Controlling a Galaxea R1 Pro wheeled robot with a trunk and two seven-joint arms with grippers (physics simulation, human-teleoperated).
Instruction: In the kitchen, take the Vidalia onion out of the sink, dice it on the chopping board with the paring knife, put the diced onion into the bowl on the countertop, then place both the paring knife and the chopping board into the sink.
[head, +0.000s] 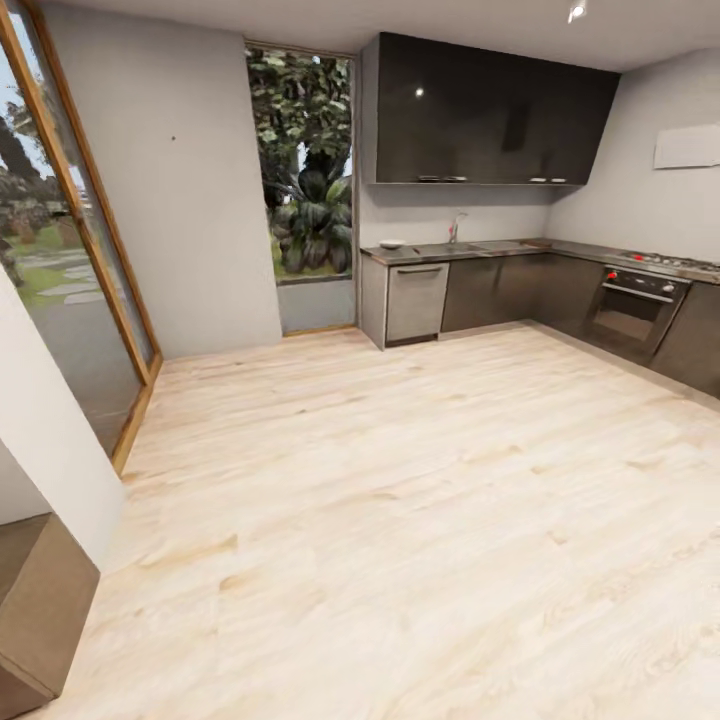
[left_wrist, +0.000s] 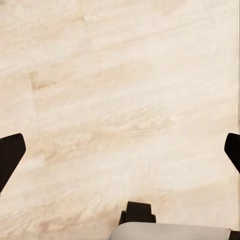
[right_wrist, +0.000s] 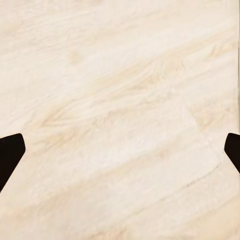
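Note:
Across the room, the grey countertop (head: 500, 249) runs over dark cabinets. The sink (head: 450, 247) sits in it, marked by its thin faucet (head: 456, 229). A small white bowl (head: 391, 243) rests near the counter's left end. The onion, paring knife and chopping board are too far off to make out. My left gripper (left_wrist: 120, 155) is open, its black fingertips (left_wrist: 10, 155) wide apart over bare wooden floor. My right gripper (right_wrist: 120, 155) is open too, with nothing but floor between its fingertips (right_wrist: 10, 155).
Pale wooden floor (head: 400, 480) stretches from me to the cabinets. An oven (head: 635, 305) with a hob stands at the right and a light grey appliance front (head: 416, 300) at the counter's left end. A white wall corner (head: 50, 430) and a brown box (head: 40, 610) are close on the left.

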